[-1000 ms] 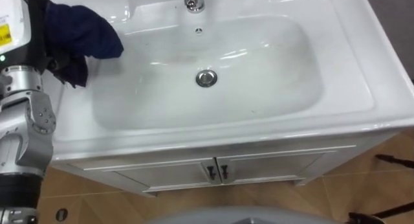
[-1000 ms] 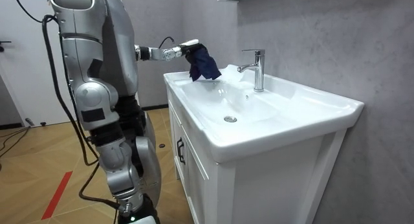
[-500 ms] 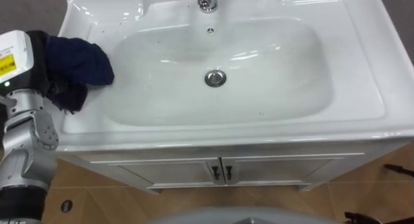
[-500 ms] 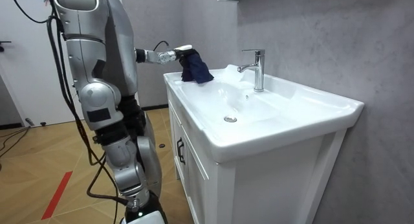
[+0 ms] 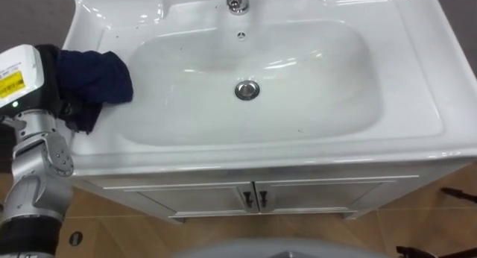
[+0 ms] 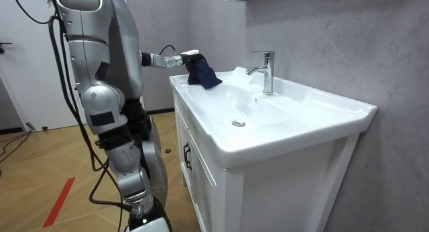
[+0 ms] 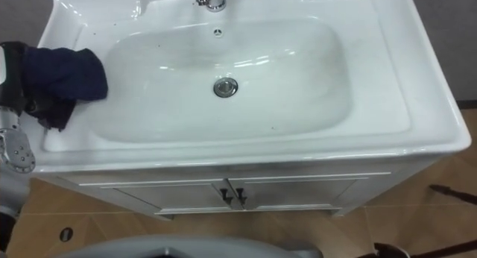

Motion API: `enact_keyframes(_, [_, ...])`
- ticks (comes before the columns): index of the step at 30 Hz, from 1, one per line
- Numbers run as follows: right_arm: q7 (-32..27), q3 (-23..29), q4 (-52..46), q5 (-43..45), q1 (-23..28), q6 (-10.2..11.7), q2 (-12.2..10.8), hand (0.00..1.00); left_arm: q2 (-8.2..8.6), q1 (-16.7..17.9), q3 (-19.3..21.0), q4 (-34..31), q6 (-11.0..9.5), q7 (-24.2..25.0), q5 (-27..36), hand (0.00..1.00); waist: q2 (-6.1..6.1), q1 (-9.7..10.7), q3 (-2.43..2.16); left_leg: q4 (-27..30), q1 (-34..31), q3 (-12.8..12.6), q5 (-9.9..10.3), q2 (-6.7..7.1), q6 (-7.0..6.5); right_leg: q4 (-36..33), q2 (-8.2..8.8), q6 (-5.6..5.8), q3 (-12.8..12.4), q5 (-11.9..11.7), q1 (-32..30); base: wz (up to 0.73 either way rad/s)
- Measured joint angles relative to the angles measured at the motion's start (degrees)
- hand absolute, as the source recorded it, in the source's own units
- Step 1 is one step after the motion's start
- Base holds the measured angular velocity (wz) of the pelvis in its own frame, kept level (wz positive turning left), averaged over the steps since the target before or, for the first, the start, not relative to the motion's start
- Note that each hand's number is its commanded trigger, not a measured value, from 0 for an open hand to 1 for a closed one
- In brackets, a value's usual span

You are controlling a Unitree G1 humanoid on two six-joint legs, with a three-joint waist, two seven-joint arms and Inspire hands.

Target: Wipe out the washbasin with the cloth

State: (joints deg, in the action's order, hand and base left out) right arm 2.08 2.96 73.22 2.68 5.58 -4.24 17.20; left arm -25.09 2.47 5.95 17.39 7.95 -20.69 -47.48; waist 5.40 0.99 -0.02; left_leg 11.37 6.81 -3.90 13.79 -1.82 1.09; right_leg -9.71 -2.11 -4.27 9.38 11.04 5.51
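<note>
A white basin (image 5: 313, 109) is set in a vanity top, with a chrome drain (image 5: 247, 89) in the middle and a chrome tap (image 5: 237, 0) at the back. My left hand (image 5: 22, 71) is shut on a dark blue cloth (image 5: 93, 80). The bunched cloth rests on the basin's left rim, just outside the bowl. In the room view the left arm reaches out to that corner, where the cloth (image 6: 201, 71) lies under the hand (image 6: 175, 59). I stand upright at the front of the vanity.
Cabinet doors with two dark handles (image 5: 253, 199) lie under the basin's front edge. A grey wall stands behind the tap (image 6: 267, 71) in the room view. Small dark specks dot the bowl and the rim. Wooden floor surrounds the cabinet.
A second ago the left hand held the cloth up over the back left of the bowl. It has since come down and outward onto the left rim. The eye view has shifted a little.
</note>
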Motion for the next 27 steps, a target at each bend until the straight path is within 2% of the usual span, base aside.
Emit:
enact_keyframes(9, [-0.12,0.07,-1.15,-0.08,-0.05,-2.20,-0.03,0.00,0.08,-0.01,0.06,2.94,2.04,-0.47,-2.13,1.00,0.04,0.03,-0.04,-0.04,0.35,-0.01,0.00,0.05,0.00,-0.03,0.02,0.04,-0.19,0.02,0.19,0.00])
enact_keyframes(10, [-0.15,0.07,-1.39,-0.09,-0.01,-2.28,-0.03,0.00,0.08,-0.01,0.06,2.95,2.08,-0.47,-2.12,0.56,0.04,0.03,-0.04,-0.04,0.39,-0.01,0.00,0.06,0.00,-0.04,0.03,0.05,-0.21,0.03,0.23,0.00])
enact_keyframes(11, [-0.19,-0.04,-1.78,-0.08,-0.02,-2.50,-0.05,0.00,0.14,0.00,0.06,3.02,2.14,-0.47,-2.16,0.00,-0.02,0.05,0.00,-0.06,0.49,-0.05,0.00,0.07,0.00,-0.04,0.04,0.07,-0.28,0.04,0.31,0.00])
enact_keyframes(13, [-0.21,-0.03,-2.04,-0.05,-0.05,-2.80,-0.05,0.00,0.53,0.00,0.12,3.22,2.28,-0.47,-2.27,0.00,-0.02,0.01,-0.01,-0.06,0.65,-0.10,0.00,0.08,0.00,-0.03,0.03,0.09,-0.45,0.06,0.44,0.00])
enact_keyframes(15, [-0.25,-0.02,-2.07,-0.03,0.00,-2.91,-0.07,0.00,1.75,0.04,0.88,3.26,2.59,-0.58,-2.79,0.00,-0.09,-0.05,-0.01,-0.07,0.68,-0.10,0.00,0.11,0.00,-0.01,0.04,0.11,-0.49,0.07,0.49,0.00])
enact_keyframes(22, [-0.70,-0.01,-2.14,-0.17,-0.03,-2.78,-0.24,0.00,1.95,0.62,0.89,3.24,2.59,-0.61,-2.71,0.00,-0.20,-0.47,-0.11,-0.06,0.74,-0.04,0.00,0.10,0.00,0.04,0.01,0.11,-0.37,0.07,0.56,0.00])
enact_keyframes(27, [-0.62,-0.03,-2.45,-0.18,-0.03,-2.78,-1.11,0.00,2.52,0.63,0.90,2.34,2.49,-0.60,-2.64,0.00,-0.65,-1.08,-0.43,0.00,0.68,0.01,0.00,0.09,0.00,0.04,0.05,0.11,0.19,0.07,0.64,0.01])
